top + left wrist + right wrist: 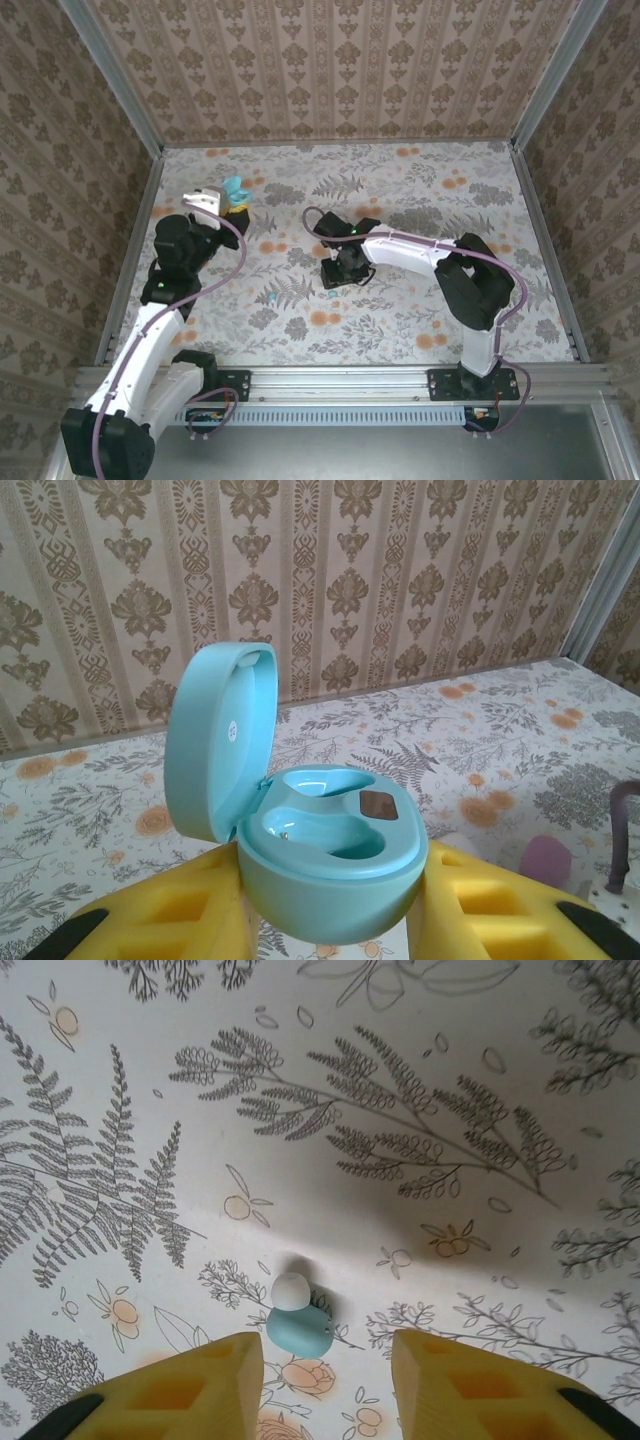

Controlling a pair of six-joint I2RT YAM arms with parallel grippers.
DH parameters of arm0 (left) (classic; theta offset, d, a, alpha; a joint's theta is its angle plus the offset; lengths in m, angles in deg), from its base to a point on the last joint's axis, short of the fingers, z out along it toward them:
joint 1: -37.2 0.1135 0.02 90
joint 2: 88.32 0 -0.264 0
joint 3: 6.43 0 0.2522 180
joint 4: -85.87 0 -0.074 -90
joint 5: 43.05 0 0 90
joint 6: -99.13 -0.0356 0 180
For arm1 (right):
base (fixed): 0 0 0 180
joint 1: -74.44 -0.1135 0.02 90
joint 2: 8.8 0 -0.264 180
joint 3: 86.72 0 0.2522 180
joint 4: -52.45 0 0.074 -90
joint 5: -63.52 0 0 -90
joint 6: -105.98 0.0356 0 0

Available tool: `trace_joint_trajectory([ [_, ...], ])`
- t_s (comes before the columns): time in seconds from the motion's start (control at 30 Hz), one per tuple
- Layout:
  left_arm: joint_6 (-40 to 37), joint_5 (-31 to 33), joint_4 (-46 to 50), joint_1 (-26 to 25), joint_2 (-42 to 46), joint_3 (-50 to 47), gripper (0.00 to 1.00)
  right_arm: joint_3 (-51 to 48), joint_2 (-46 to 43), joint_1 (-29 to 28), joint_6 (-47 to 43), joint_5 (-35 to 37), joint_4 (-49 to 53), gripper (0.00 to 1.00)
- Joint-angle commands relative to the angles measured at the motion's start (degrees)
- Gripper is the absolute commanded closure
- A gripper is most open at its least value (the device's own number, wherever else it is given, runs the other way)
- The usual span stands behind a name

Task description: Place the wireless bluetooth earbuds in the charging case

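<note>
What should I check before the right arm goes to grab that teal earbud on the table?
1. The charging case clamped in the left gripper: ok.
2. Its lid open: ok.
3. Its wells free: ok, as far as they show.
4. The right gripper with jaws apart: ok.
5. The earbud lined up between the right fingers: ok, slightly off centre.
6. The earbud held: not ok, it lies on the table.

Free tbl (420, 1120) all round teal earbud (299, 1332), at mouth of right claw (327, 1358).
</note>
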Motion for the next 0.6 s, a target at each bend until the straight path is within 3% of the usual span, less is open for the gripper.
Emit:
trace_joint_trajectory([
  [0.0, 0.4, -0.8, -1.6, -0.4, -0.5, 0.6, 0.62, -0.5, 1.5, -1.3, 3.7, 1.9, 0.0, 0.58],
  [0.33, 0.4, -1.1, -1.9, -0.5, -1.4, 1.0, 0.62, 1.2, 6.8, -2.7, 5.5, 3.9, 2.1, 0.58],
  [0.57, 0.1, -0.8, -1.7, -0.5, -1.4, 1.3, 0.62, -1.7, 3.4, -1.7, 3.4, 7.5, 4.6, 0.61],
])
